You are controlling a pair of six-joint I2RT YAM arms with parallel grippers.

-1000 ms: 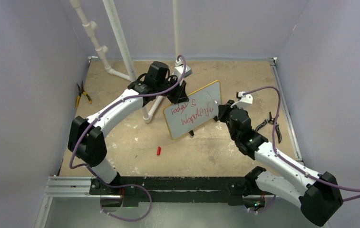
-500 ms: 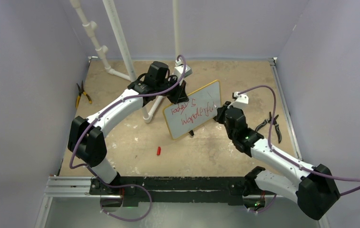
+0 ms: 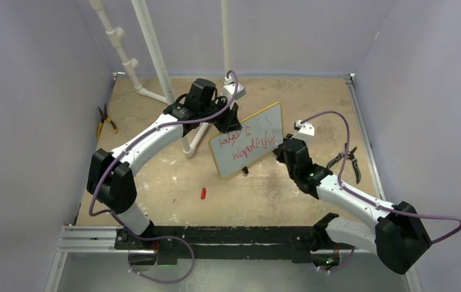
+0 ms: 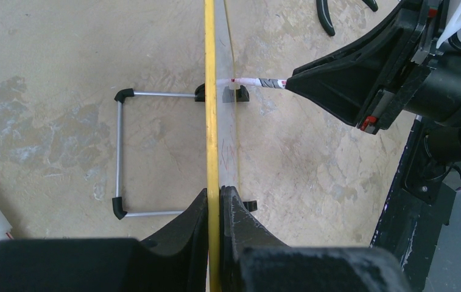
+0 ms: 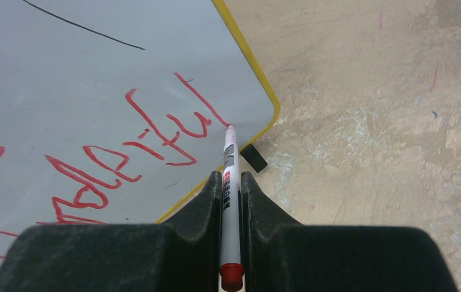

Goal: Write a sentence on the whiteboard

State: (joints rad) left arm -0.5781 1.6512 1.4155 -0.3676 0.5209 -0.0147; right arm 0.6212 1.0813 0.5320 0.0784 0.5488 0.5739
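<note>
I am reading the right gripper [image 5: 231, 177] as closed on a white marker [image 5: 230, 155], whose red tip is touching the whiteboard [image 3: 264, 125] at the end of the last letter of the sentence [image 3: 252, 148], near a lower corner. The left gripper [image 4: 215, 193] is pinching the board's yellow top edge. The board is standing on its wire stand [image 4: 120, 155] around the middle of the table [image 3: 173, 176], between both arms.

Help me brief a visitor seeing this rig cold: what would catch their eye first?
Most striking is the red sentence in two lines on the yellow-framed whiteboard standing mid-table. The right gripper holds a marker with its tip at the last letter by the board's lower corner, while the left gripper clamps the board's top edge.
</note>
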